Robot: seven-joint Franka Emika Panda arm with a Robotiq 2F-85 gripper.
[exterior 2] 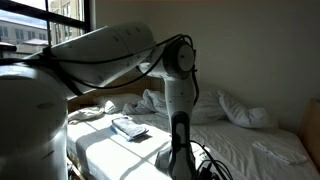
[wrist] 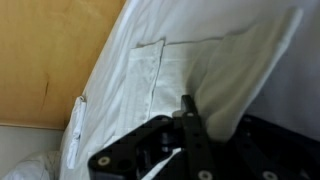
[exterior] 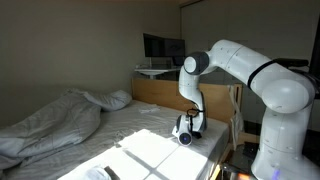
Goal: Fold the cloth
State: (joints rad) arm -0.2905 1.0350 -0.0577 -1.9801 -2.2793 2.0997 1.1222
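The cloth (wrist: 215, 60), a small thin white piece with fine wrinkles, lies on the sheet that covers the mattress in the wrist view and in both exterior views (exterior: 150, 148) (exterior 2: 235, 152). My gripper (wrist: 186, 104) presses down near the cloth's edge by the wooden board, its black fingers together with a raised fold of cloth bunched against them. In an exterior view the gripper (exterior: 185, 137) sits low on the sheet near the bed's right edge. From the opposite side the gripper's fingers are out of view.
A puffy duvet (exterior: 50, 122) (exterior 2: 235, 108) is heaped at the far side, with a small pillow (exterior: 118, 99) beside it. The wooden board (wrist: 50, 60) (exterior: 160, 92) borders the mattress. A small flat grey object (exterior 2: 130, 127) lies on the sheet.
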